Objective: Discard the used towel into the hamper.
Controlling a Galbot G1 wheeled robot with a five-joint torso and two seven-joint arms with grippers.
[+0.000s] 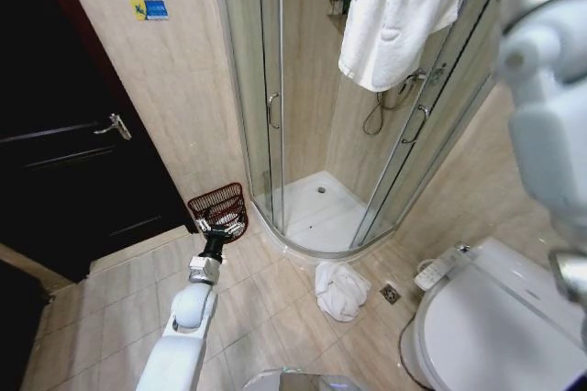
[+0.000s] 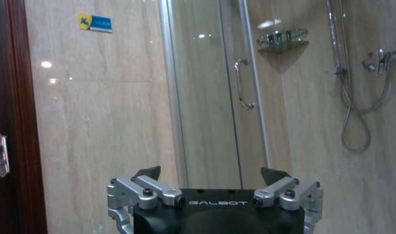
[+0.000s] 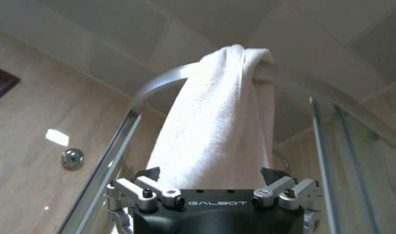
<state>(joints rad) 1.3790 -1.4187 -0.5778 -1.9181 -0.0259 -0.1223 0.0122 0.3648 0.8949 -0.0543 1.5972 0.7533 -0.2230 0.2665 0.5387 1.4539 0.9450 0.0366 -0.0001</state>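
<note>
A white towel (image 1: 396, 15) hangs draped over the curved top rail of the shower enclosure (image 1: 303, 134), its lower end falling in front of the glass beside the sliding door. In the right wrist view the same towel (image 3: 214, 126) drops from the rail straight down to the right hand (image 3: 211, 176), whose two fingers stand spread apart on either side of the cloth's lower part; whether they touch the cloth cannot be told. The right arm (image 1: 550, 125) is raised high at the right side of the head view.

The hamper (image 1: 220, 207), a dark reddish-brown basket of thin bars, stands on the tiled floor (image 1: 110, 308) in the corner where the wall meets the curved base of the shower. The left hand (image 1: 220, 226) reaches forward well above the floor, overlapping the hamper in the head view, with its fingers spread and nothing between them.

A second, crumpled white towel (image 1: 339, 288) lies on the floor by the shower's curved base, between the hamper and the toilet (image 1: 486, 327). A dark door (image 1: 64, 143) stands to the left.
</note>
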